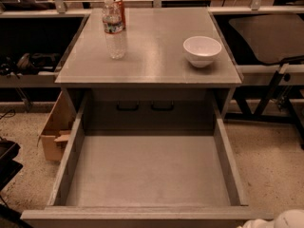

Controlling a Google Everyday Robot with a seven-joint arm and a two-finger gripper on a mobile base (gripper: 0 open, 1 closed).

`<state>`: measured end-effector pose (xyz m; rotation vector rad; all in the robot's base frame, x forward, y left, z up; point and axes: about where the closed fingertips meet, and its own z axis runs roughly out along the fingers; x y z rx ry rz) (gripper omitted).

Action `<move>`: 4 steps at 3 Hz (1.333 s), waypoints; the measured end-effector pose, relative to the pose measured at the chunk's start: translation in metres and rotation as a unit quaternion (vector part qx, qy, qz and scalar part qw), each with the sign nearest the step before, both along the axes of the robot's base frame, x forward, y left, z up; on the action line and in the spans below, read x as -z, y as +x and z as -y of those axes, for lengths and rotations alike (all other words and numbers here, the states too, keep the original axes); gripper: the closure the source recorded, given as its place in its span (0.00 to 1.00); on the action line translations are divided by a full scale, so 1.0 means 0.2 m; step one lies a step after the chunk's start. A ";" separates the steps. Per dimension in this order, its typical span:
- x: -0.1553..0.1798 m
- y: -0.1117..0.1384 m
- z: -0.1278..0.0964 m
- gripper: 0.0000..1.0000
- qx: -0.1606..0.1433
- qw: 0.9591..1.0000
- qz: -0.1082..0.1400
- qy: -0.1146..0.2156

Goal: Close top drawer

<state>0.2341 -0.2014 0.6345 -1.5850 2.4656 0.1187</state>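
The top drawer (147,175) is a large grey box drawer, pulled far out of the grey cabinet (156,56) toward me and empty inside. Its front edge (142,215) runs along the bottom of the camera view. My gripper is not in view. Only a white rounded part of my arm (287,220) shows in the bottom right corner, just right of the drawer's front corner.
On the cabinet top stand a water bottle (114,30) with a red can (121,8) behind it, and a white bowl (202,50). A cardboard box (53,127) sits on the floor at the left. Dark furniture (270,37) stands at the right, a black object (7,160) at the lower left.
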 end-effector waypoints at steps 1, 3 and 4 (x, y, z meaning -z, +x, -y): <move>0.08 0.19 -0.04 1.00 0.011 0.998 0.053 0.033; 0.03 0.36 -0.04 1.00 0.009 0.994 0.104 0.045; 0.03 0.35 -0.04 1.00 0.009 0.994 0.104 0.045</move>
